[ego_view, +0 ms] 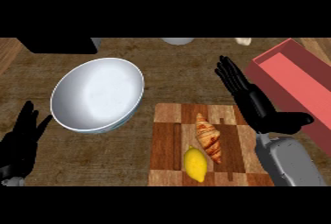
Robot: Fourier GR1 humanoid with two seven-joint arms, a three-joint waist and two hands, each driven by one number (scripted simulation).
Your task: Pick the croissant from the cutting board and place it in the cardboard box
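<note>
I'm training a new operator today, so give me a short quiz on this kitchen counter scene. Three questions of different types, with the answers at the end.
1. True or false: the croissant lies on the cutting board.
2. Which fruit lies beside the croissant on the board? A) apple B) lemon C) banana
3. Fill in: the croissant is not yet in the red ____ at the view's right.

Key: 1 true; 2 B; 3 box.
</note>
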